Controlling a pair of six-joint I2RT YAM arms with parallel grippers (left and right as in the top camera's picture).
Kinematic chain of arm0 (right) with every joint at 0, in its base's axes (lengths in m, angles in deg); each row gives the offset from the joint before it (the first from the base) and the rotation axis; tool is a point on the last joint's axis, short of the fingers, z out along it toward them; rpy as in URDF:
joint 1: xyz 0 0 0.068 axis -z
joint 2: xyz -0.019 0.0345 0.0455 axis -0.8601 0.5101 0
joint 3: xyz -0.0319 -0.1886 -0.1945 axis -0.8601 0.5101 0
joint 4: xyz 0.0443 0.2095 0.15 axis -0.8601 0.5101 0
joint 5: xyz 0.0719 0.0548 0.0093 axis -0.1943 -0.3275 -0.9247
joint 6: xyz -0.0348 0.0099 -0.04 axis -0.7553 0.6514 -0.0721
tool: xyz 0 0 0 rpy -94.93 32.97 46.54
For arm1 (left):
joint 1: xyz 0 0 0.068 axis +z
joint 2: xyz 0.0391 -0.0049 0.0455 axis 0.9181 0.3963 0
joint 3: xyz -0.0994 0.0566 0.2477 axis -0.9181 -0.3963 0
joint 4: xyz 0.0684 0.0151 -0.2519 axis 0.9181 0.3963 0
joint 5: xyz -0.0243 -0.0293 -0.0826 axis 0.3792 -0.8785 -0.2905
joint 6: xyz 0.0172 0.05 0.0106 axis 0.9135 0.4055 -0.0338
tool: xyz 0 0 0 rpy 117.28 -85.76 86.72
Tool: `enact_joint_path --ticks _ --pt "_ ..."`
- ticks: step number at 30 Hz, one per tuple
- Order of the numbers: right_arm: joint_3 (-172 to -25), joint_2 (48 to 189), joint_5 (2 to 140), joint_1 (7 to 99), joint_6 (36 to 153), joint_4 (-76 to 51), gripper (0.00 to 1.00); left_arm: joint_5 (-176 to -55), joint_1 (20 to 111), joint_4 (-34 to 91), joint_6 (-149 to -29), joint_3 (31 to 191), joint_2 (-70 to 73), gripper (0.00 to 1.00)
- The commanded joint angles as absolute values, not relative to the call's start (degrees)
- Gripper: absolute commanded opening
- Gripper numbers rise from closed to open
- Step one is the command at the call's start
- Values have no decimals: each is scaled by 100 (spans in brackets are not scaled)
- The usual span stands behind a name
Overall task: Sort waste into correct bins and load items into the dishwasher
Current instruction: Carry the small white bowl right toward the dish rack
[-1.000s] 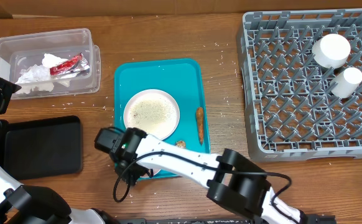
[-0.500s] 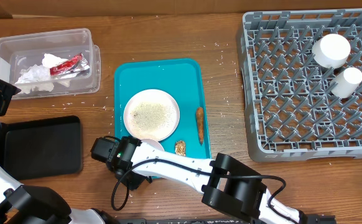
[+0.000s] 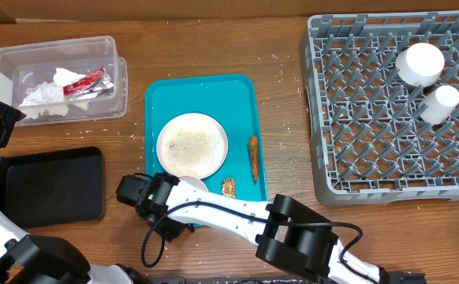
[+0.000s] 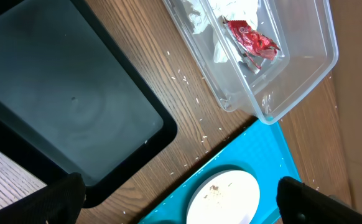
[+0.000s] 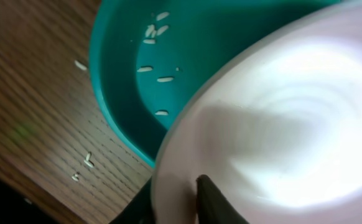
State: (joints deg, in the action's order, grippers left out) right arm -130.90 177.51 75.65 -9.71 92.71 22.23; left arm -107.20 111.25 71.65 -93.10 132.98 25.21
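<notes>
Near the counter's front edge, the right pincer [image 5: 176, 200] closes on the rim of a small white bowl [image 5: 280, 112] at the teal tray's [image 5: 122, 81] corner; the left pincer [image 4: 178, 190] hangs wide open by the black tray [image 4: 56, 99].

Left arm at the left table edge, left gripper [image 4: 181, 202] spread wide with nothing between its fingers, right arm reaching low across the front toward the left, right gripper [image 5: 171, 208] with fingers [image 5: 213, 200] closing on the rim of a small white dish [image 5: 280, 112].
</notes>
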Motion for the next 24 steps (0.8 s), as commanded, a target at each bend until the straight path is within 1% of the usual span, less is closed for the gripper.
enact_joint_path --ticks 1,8,15,19,24 --pt "-13293 17735 7650 -962 9260 2231 14 -10658 11086 7163 -9203 13312 2575 100" --pt "-13295 17735 7650 -962 9260 2229 13 -10661 11086 7161 -9203 13312 2575 100" --pt "-13507 17735 7650 -955 9260 2354 5 -10658 11086 7161 -9203 13312 2575 100" --pt "-13968 17735 7650 -885 9260 2686 4 -10656 11086 7159 -9203 13312 2575 100" --pt "-15146 17733 7650 -512 9267 3497 4 -10529 11086 7163 -9201 13312 2575 100"
